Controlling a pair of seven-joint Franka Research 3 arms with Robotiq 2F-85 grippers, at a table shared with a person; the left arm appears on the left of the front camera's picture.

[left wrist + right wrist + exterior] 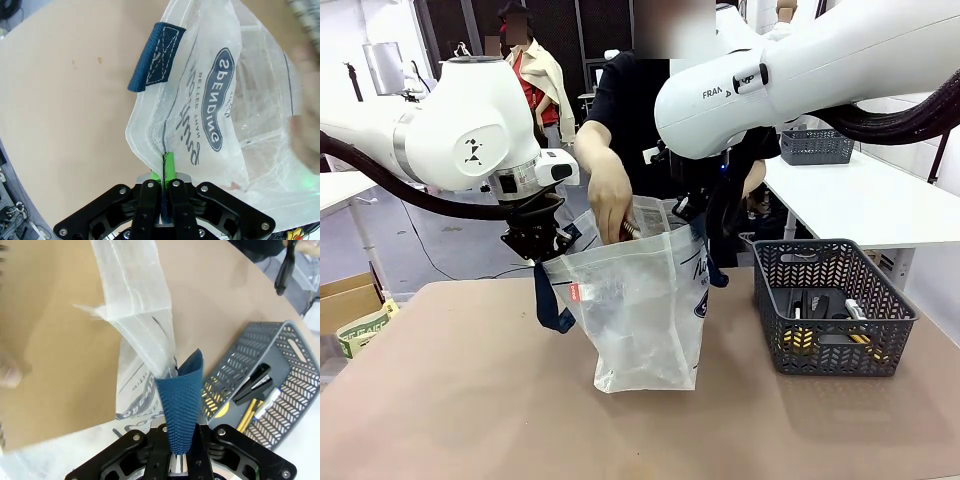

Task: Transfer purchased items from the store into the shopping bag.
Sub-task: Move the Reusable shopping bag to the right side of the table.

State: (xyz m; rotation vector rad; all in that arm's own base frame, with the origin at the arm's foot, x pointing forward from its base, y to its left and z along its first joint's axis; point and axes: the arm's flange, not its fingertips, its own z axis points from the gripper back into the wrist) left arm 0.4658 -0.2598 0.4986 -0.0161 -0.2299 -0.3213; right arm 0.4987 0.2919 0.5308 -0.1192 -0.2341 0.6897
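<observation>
Right now, front view: my left gripper [542, 250] is clenched on the rim of the shopping bag [645, 330]. The bag hangs below and between both grippers, mouth spread. A person's hand [610, 205] dips a spiral-bound notebook [631, 230] in, just beside that gripper.
Left wrist view: green pads [168, 162] pinch the bag's thin edge seam, jaws fully closed. A navy strap [155, 57] flops ahead of them.
Right wrist view: my right gripper [176, 447] is clamped on the other strap [180, 400]. The store basket [285, 340], with remaining items [252, 390], sits off to its side, apart.
Handling: I judge the film light, limp and slippery; seams and straps are where to hold.
</observation>
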